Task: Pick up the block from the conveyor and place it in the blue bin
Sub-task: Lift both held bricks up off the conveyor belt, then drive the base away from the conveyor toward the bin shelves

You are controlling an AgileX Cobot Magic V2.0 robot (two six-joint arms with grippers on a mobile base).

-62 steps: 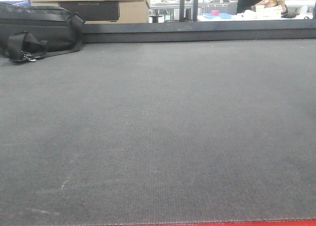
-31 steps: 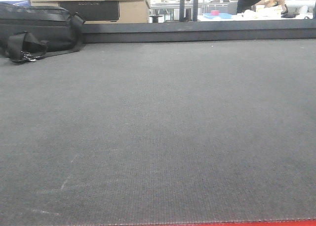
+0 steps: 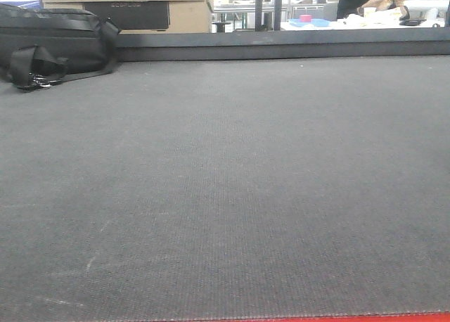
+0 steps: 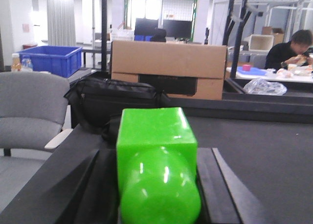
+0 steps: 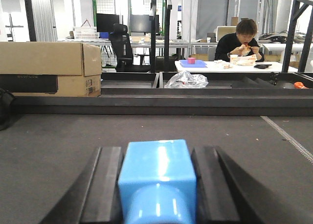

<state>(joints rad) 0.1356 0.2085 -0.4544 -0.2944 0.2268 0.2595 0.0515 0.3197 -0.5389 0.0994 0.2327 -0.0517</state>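
The left gripper is gripping a green block narrowly. The block is filling the whole gap between the two dark fingers, and its long axis is running forward along them. The right gripper is holding a blue block in the same way. Both are hanging low over the conveyor, and the front view is showing no other block on the belt. The blue bin is standing far ahead and to the left of the left gripper, off the belt, beyond a grey chair. The right wrist view is not showing it. So the left arm is probably the nearer one, and its next move is likely needing a swing leftward over the belt edge.
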